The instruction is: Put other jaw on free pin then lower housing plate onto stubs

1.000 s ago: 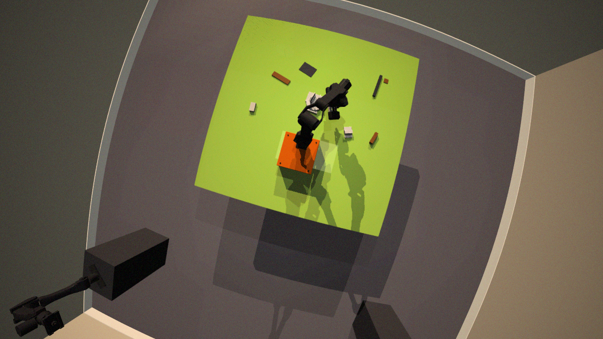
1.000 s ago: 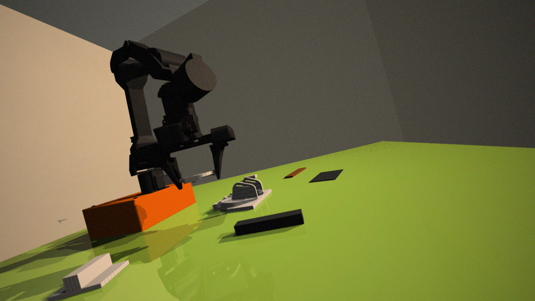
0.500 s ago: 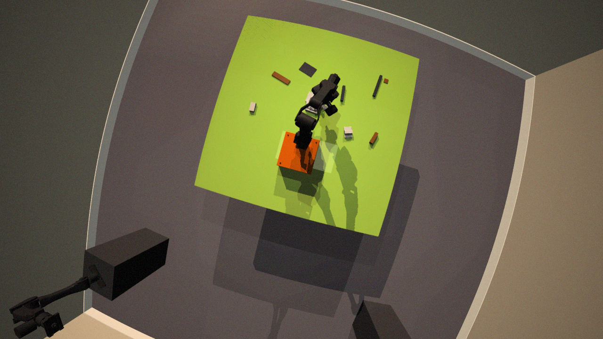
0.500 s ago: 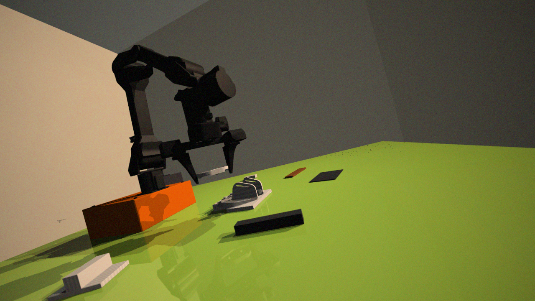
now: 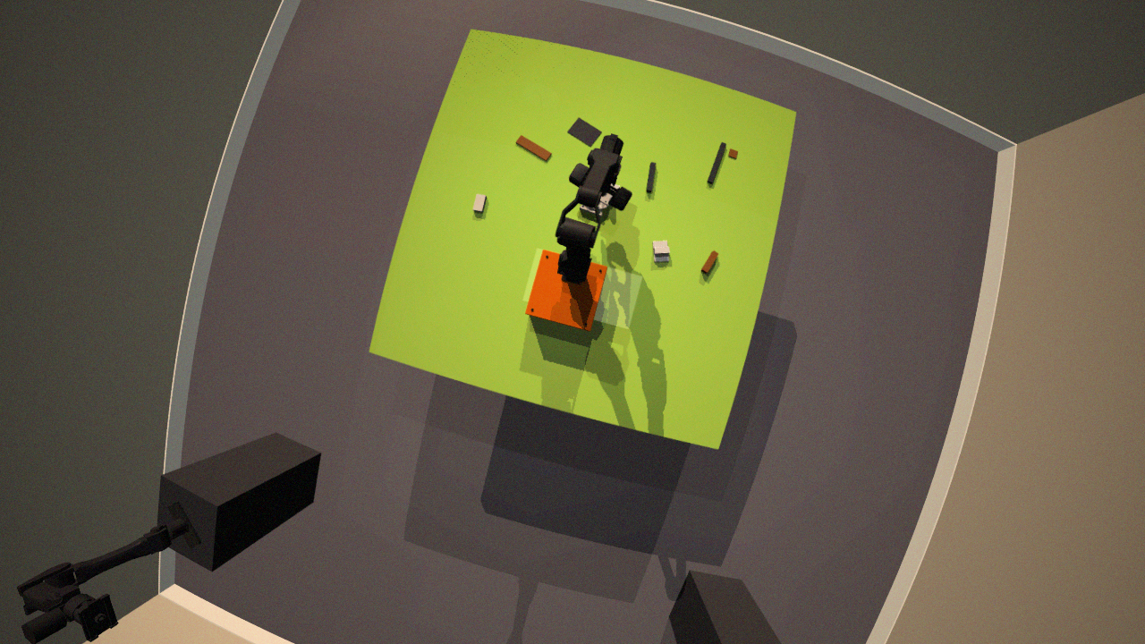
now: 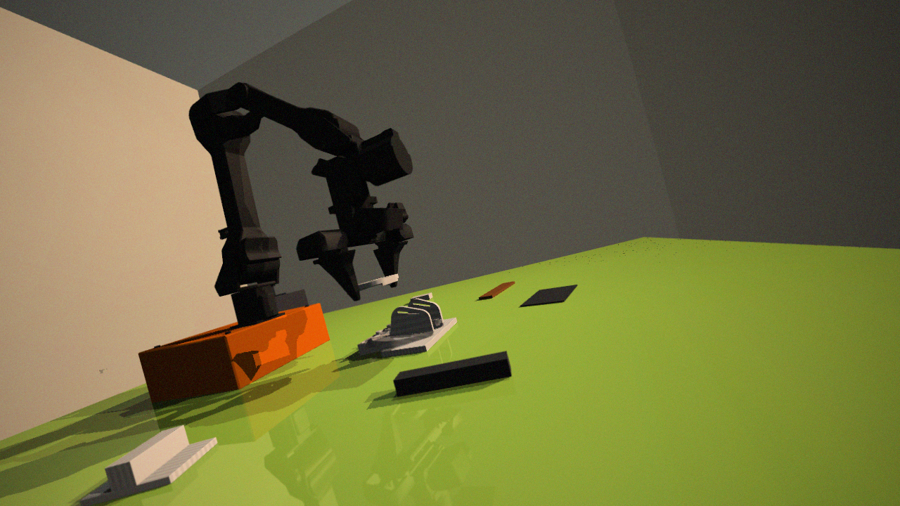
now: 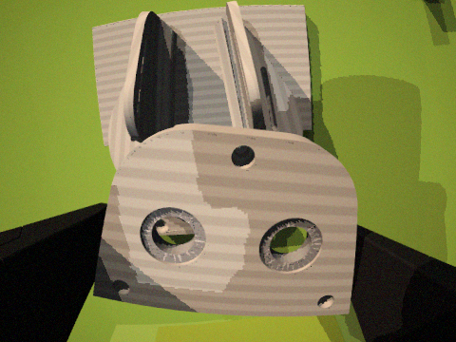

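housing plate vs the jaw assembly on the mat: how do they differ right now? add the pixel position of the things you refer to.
The housing plate (image 6: 379,280) (image 7: 223,190) is held up between the gripper's (image 6: 376,292) fingers; the jaw assembly (image 6: 412,324) (image 7: 199,95) rests on the green mat (image 5: 448,264) (image 6: 692,377) (image 7: 43,119). The plate is one flat piece with round holes; the assembly has two upright, rounded jaws on a base. Both are pale and ridged.

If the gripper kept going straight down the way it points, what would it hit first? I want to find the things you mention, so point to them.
Probably the pale assembly (image 6: 412,324) (image 7: 285,43), met by the housing plate (image 6: 379,280) (image 7: 223,180) in its jaws; depth is unclear, so it may catch only the assembly's edge.
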